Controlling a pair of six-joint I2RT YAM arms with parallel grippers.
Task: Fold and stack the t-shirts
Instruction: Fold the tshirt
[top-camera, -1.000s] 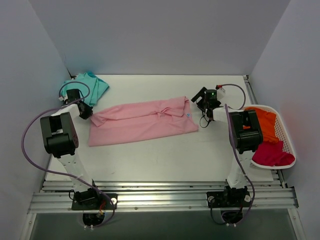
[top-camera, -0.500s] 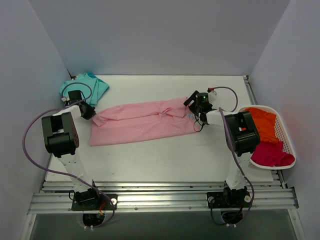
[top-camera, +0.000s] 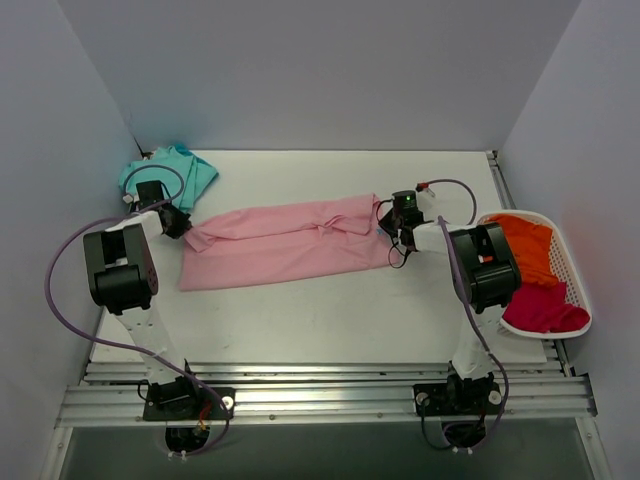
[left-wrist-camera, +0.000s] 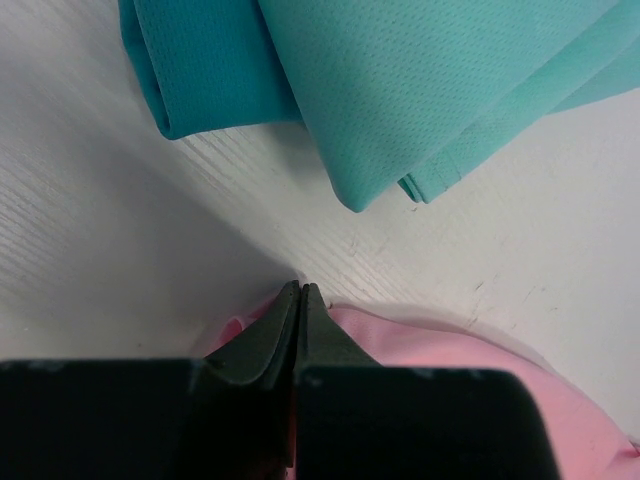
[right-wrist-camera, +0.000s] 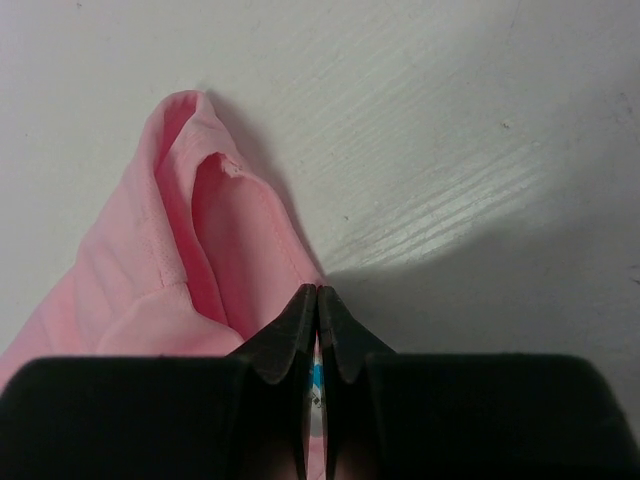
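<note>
Pink shirt: The pink shirt (top-camera: 285, 245) lies on the table (top-camera: 320, 310) between my two arms. It is a long, narrow band with a bunched spot near the middle of its far edge. It looks folded along its length, but it is not a small neat square yet.

My left gripper: My left gripper (left-wrist-camera: 300, 300) is pinched tight on the left end of the pink shirt. The two fingers press together with pink cloth caught under them.

My right gripper: My right gripper (right-wrist-camera: 317, 305) is pinched tight on the right end of the pink shirt. A little loop of cloth sticks up just past the tips.

Teal shirt: The teal shirt (top-camera: 185, 172) sits in the far left corner of the table, just beyond my left gripper. It is folded over in layers, a bit messy. I think this one is done, and it looks like the start of the stack.

Orange shirt: The orange shirt (top-camera: 525, 245) waits in the white basket (top-camera: 572, 262) on the right. It is not folded.

Magenta shirt: The magenta shirt (top-camera: 545, 310) lies in the same basket, nearer to me. It is not folded either.

How far along: About one shirt is done, one is half done in my grip, and two are not started.

What is left: I think I must fold the pink band shorter, put it on the teal one, then do the two in the basket.
</note>
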